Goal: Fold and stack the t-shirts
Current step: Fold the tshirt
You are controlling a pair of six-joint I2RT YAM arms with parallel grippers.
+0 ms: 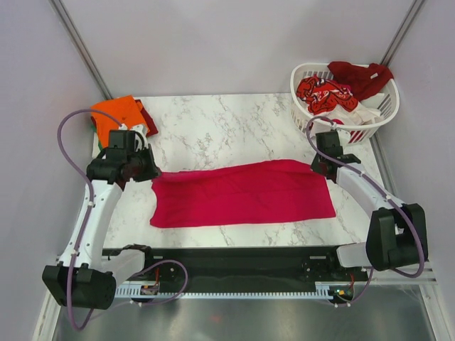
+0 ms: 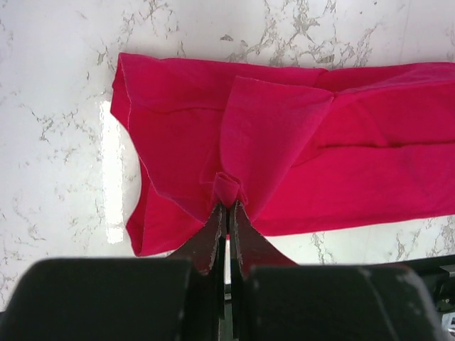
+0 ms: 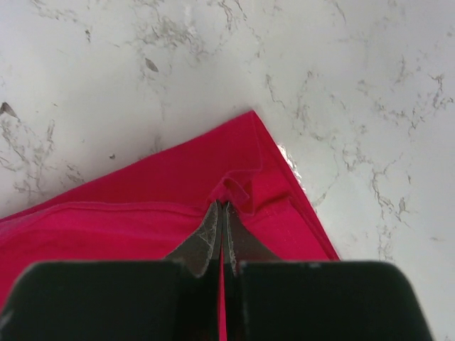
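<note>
Magenta t-shirt (image 1: 242,193) part-folded, just before basket (image 1: 387,106); I have left gripper (image 2: 227,207), right gripper (image 3: 223,207) both pinching it. Orange t-shirt (image 1: 117,114), well apart from basket, looks done; t-shirts (image 1: 325,94) in basket remain.

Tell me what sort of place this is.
Probably a robot lab test cell, not a home: left arm and right arm bolted at a marble-patterned table, plain panel walls closing it in, a white basket of t-shirts, a magenta t-shirt spread out.

We see the magenta t-shirt (image 1: 242,193) as soft, matt cloth, creased; the table (image 1: 213,131) looks glossy, marble-patterned and smooth; the basket (image 1: 382,117) is white slatted plastic.
</note>
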